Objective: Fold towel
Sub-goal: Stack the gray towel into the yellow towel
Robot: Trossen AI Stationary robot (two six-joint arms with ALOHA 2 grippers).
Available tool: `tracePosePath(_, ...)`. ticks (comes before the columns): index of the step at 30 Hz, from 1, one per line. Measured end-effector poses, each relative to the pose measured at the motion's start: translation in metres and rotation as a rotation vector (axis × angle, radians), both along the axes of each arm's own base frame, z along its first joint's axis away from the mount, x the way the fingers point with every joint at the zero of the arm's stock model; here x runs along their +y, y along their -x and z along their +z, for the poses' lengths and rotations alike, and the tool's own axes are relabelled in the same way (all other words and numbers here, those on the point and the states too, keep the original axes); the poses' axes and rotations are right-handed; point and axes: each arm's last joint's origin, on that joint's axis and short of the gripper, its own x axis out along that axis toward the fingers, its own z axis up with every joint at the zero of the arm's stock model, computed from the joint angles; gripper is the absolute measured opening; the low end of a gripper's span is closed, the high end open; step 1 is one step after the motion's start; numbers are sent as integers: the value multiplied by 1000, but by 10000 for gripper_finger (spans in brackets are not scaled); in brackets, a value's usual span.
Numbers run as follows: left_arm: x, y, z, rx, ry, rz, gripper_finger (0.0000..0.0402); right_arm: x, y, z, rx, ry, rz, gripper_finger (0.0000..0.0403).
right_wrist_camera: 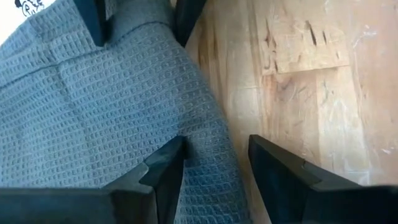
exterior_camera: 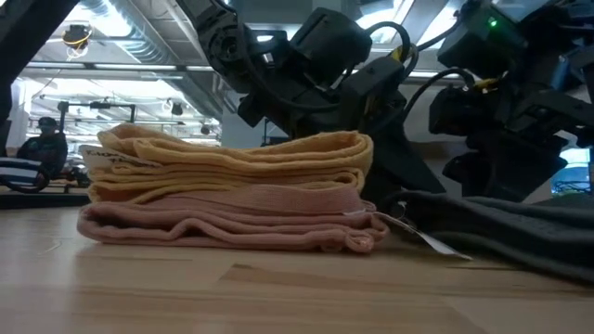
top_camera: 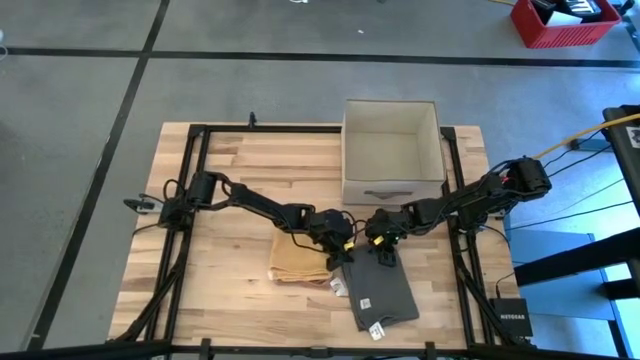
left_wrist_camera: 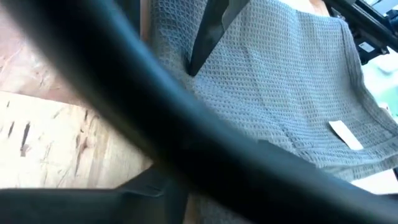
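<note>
On the counter (top_camera: 220, 250) beside a folded stack (top_camera: 298, 256), the grey towel (top_camera: 382, 295) lies flat, a light, limp waffle weave best pinched at its far corners, where the right tool (top_camera: 385, 258) stands apart astride the edge and the left tool (top_camera: 340, 258) cannot be judged.

Left arm extends inward to table centre, left gripper (top_camera: 338, 250) pointing down. Right arm extends inward from the opposite side, right gripper (right_wrist_camera: 214, 165) lowered, fingers (right_wrist_camera: 163, 171) parted
</note>
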Motion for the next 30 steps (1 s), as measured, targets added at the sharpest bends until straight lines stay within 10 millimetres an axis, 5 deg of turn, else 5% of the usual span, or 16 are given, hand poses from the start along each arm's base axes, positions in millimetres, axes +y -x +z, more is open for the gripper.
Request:
tracePosePath(10, -5, 1, -2, -13, -63, -36, 12, 1, -2, 1, 8, -12, 14, 185)
tracePosePath(17, -9, 2, -2, -15, -106, -53, 5, 0, 5, 19, 112, -4, 70, 185)
tracePosePath(30, -14, 3, -1, -25, -153, -55, 8, -1, 18, 0, 186, -3, 103, 158)
